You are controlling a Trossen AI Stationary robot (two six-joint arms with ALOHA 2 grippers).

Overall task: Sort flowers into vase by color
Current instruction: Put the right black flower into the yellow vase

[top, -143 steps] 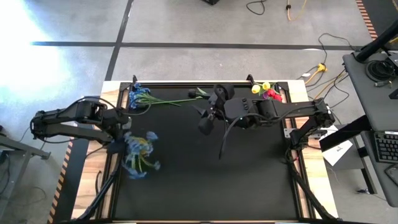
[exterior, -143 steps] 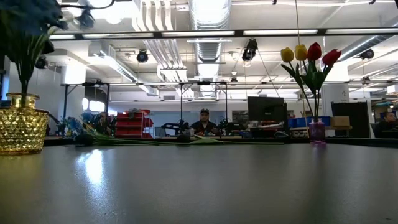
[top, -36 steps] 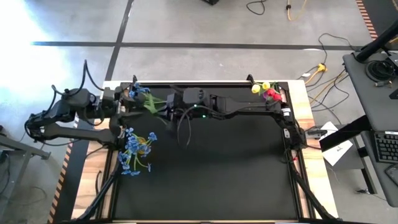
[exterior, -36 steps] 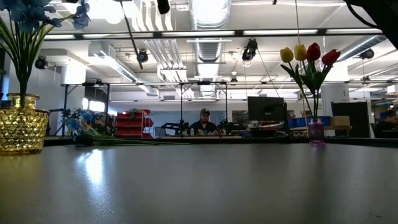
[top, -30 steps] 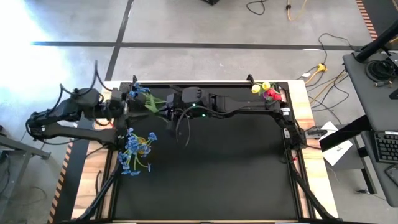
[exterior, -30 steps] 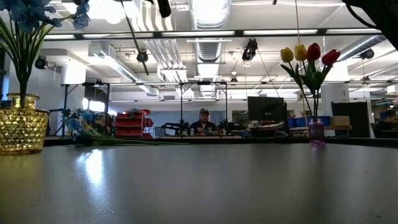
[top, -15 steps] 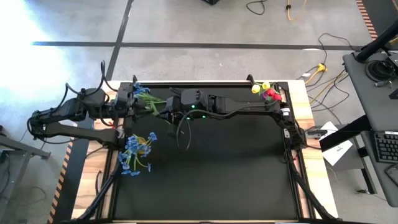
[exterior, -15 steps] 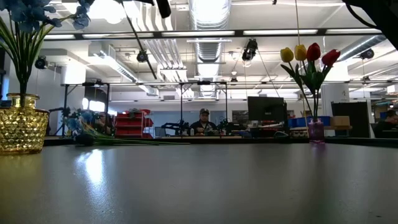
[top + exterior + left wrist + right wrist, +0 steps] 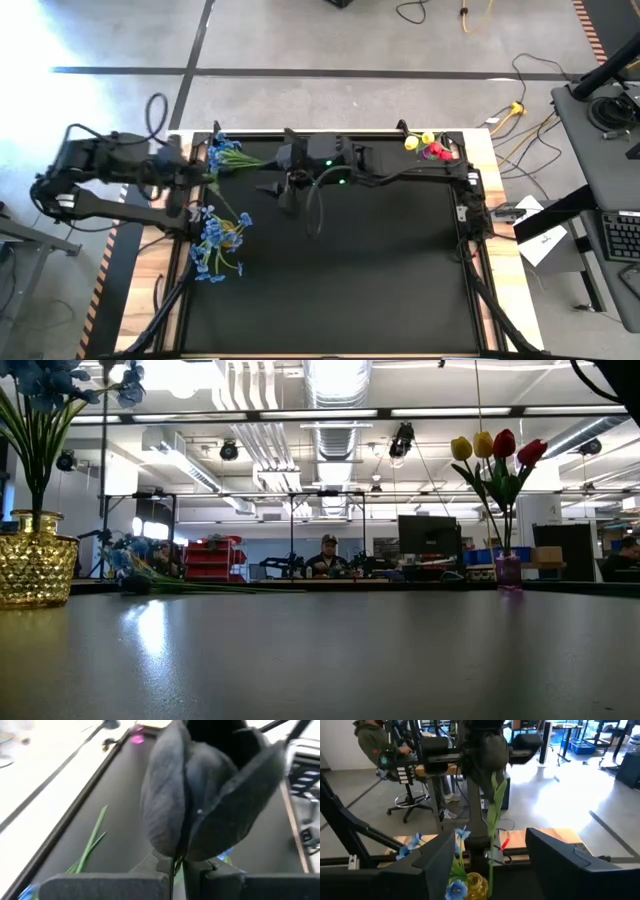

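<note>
STEP: handover of black tulip stem [image 9: 240, 160], R→L | L hand [image 9: 196, 172] clamped on stem | R hand [image 9: 272, 186] just beside, fingers apart, stem freed | NEXT: carry to gold vase [image 9: 36, 570], near L hand; drop stem-first.

No text or label (signs included) can be read anywhere.
</note>
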